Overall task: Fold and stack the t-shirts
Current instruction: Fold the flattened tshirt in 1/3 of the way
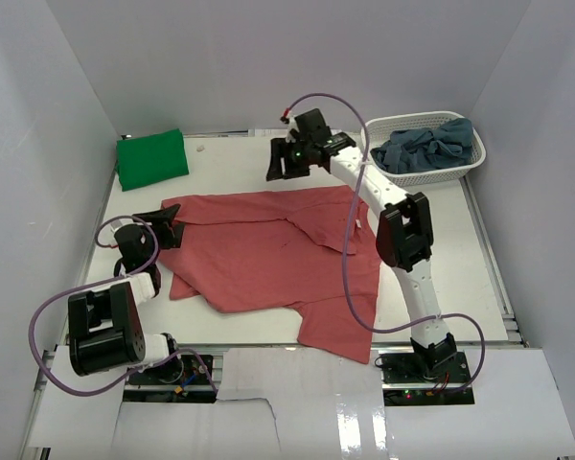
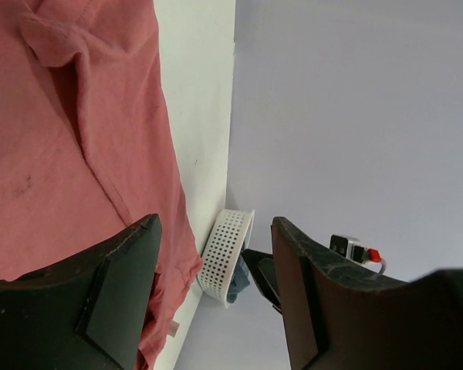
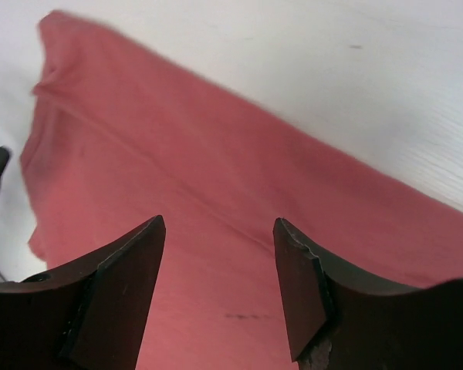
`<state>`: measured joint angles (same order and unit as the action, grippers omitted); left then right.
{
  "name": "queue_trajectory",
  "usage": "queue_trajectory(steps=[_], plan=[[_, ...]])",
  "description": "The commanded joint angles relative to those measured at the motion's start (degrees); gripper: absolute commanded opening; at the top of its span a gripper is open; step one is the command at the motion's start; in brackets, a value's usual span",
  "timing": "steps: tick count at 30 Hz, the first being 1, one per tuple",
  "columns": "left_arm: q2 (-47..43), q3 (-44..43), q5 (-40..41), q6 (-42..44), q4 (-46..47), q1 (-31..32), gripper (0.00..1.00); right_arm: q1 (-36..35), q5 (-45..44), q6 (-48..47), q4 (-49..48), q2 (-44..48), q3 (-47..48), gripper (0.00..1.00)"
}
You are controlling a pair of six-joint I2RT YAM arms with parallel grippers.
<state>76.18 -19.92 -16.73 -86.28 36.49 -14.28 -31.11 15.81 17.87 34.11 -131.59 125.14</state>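
Jaws parted and empty on both arms.

Top view: salmon-red t-shirt (image 1: 268, 254) spread mostly flat over the middle of the worktop (image 1: 225, 165), near-right corner rumpled and trailing toward the near edge; presumably laid out this way for folding. At its left margin, low by a sleeve, the left jaws; over its far edge, the right jaws. Adjacent margins, so probably stations for pinching cloth and drawing it across. Far left, slightly apart from the red cloth, a bright green t-shirt (image 1: 151, 159), folded into a compact block and judged to be the base of the stack. Far right, grey-blue t-shirts (image 1: 429, 149) heaped loose in a white basket (image 1: 450, 175), apparently awaiting a turn.

Left wrist view: jaws wide, nothing between. Red cloth (image 2: 54, 154) to the left with a raised crease; a bare strip of worktop (image 2: 197, 92) alongside; basket (image 2: 224, 247) beyond, against the wall. Contact with the shirt: cannot tell.

Right wrist view: jaws wide, nothing between, aimed down at red cloth (image 3: 201, 200) crossed by a long seam-like fold; bare worktop (image 3: 332, 69) past the hem. No pinch evident.

Judged stage: one shirt finished, red one in hand, first fold not yet made; a firm hold on a single layer likely needed next.
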Motion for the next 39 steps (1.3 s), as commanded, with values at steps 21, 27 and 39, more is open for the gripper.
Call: queue_trajectory(steps=[21,27,39], plan=[[4.9,-24.1,-10.7,30.9,-11.1,10.3,0.58,-6.3,-4.3,-6.9,-2.8,6.1,-15.8,0.66],[18.9,-39.3,-18.3,45.0,-25.7,16.3,0.58,-7.1,-10.4,-9.6,-4.1,19.7,-27.0,0.66],[44.5,-66.4,-23.4,51.7,-40.7,32.3,0.49,-15.0,-33.7,-15.3,-2.9,30.4,-44.3,0.67]])
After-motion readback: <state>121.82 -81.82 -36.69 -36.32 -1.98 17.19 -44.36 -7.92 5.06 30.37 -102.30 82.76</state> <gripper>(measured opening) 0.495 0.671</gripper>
